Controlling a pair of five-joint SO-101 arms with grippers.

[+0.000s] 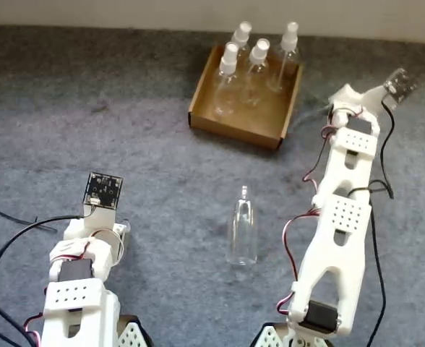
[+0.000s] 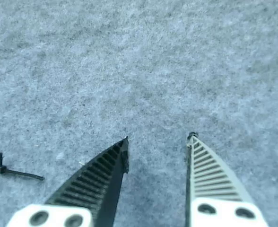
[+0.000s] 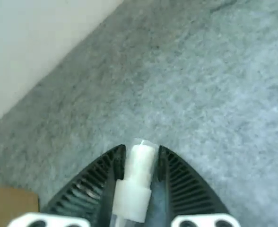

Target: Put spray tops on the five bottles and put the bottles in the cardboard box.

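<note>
High view: four bottles with tops (image 1: 258, 65) were seen standing in cardboard box (image 1: 230, 130) at far side of counter (image 1: 162, 217). Fifth bottle (image 1: 243, 231) was seen lying on its side mid counter, no top on, well apart from box. Right pincer (image 1: 346, 104) was seen right of box, level with it.

Step judged: last top to be fitted. Top best lined up straight with neck, then pushed on softly so bottle is not shifted.

Left wrist view: left pincer (image 2: 159, 138) was seen part open, nothing held, bare counter below.

Right wrist view: right pincer was seen squeezed on white spray top (image 3: 136, 184).
</note>
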